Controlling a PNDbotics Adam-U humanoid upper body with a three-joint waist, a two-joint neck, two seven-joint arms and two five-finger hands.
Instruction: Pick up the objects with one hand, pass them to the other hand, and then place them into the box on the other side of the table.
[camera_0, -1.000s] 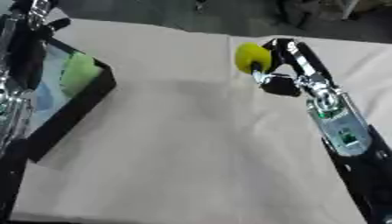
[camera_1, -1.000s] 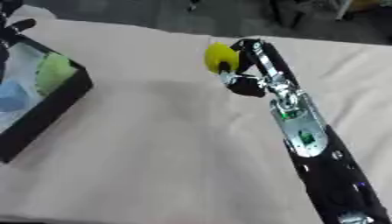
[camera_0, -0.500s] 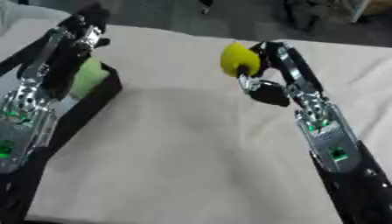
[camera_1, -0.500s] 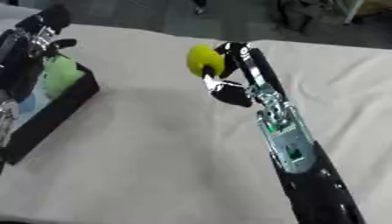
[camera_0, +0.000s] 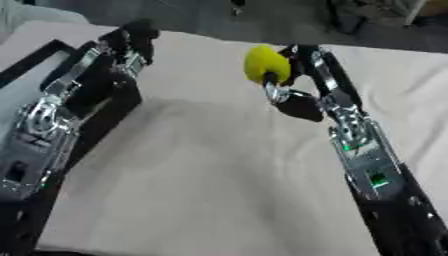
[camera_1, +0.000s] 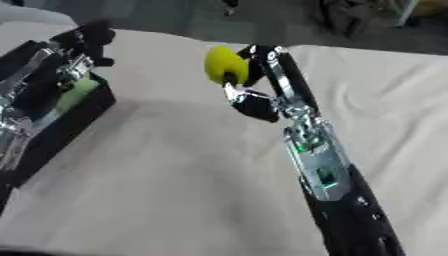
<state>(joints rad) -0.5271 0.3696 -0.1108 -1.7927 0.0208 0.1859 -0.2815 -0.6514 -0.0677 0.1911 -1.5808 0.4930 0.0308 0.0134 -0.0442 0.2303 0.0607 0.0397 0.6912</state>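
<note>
My right hand (camera_0: 297, 56) is raised above the cloth-covered table (camera_0: 210, 170) at the upper middle, shut on a round yellow object (camera_0: 265, 64) that faces left. My left arm stretches forward along the left side. Its hand (camera_0: 133, 39) is a dark shape above the far end of the black box (camera_1: 77, 116), and it carries nothing that I can see. A wide gap separates the two hands. A pale green object (camera_1: 77, 93) lies inside the box, partly hidden by my left arm.
The black box runs along the table's left edge. Beyond the table's far edge there is dark floor with chair legs and other clutter. A shadow of my right arm falls on the cloth at the middle.
My left arm has swung in from the left edge and now reaches forward over the box. My right hand has carried the yellow object leftward. The camera has also shifted.
</note>
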